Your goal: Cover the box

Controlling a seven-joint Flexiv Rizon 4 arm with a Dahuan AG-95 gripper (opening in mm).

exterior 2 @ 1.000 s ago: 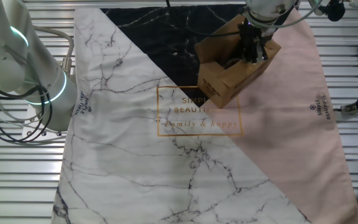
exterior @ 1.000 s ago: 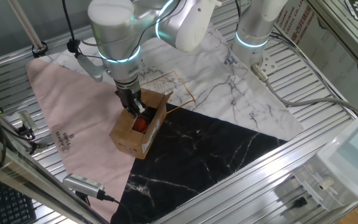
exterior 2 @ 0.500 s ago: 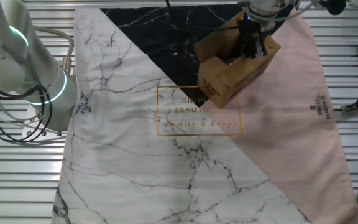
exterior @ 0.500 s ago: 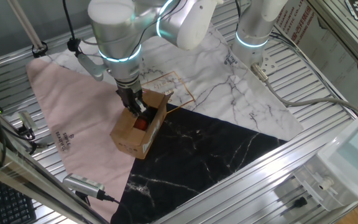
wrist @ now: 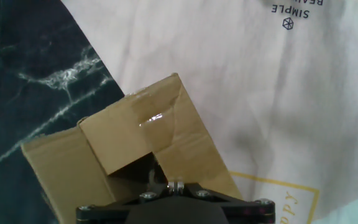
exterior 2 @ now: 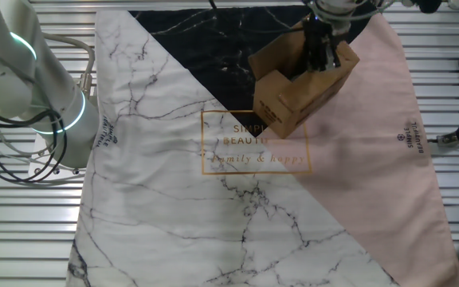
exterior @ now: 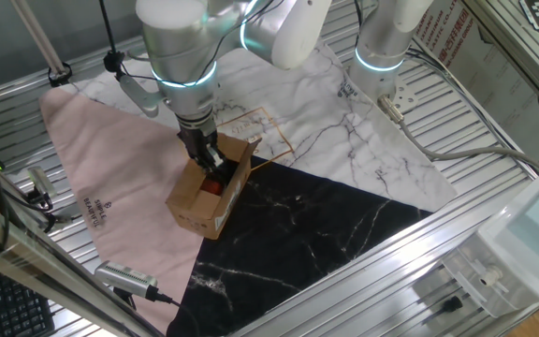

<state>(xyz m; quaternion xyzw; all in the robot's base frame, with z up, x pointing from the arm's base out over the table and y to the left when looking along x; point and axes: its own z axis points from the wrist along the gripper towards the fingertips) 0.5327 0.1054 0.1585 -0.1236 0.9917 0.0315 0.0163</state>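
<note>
At about nine o'clock of the tabletop (exterior: 494, 140) in one fixed view, the box (exterior: 209, 192) stands on a three-coloured cloth (exterior: 344, 140), astride the seam between its pink and black panels. From the other fixed view the same box (exterior 2: 297, 92) appears near one o'clock, just above the gold-framed lettering (exterior 2: 253, 142).

You see the claw (exterior: 210, 161) reaching down into the open mouth of the box at its twelve o'clock end, with something red (exterior: 211, 185) showing inside below it. The claw is closed, but whether it is pinching cardboard cannot be told: the fingertips are lost in the opening in both fixed views, and the hand view shows only the dark claw body (wrist: 173, 208) at six o'clock. That view does show two flaps (wrist: 138, 127) partly folded inward, overlapping, with a dark gap left beneath them.

Judged from this, the step in hand is folding the flaps; the box reads as partly closed, not yet covered. A side flap (exterior: 240, 150) stands raised at twelve o'clock.

Your next move probably calls for clearing the claw from the opening, then pressing each raised flap down flat without shoving the light box along the cloth.
</note>
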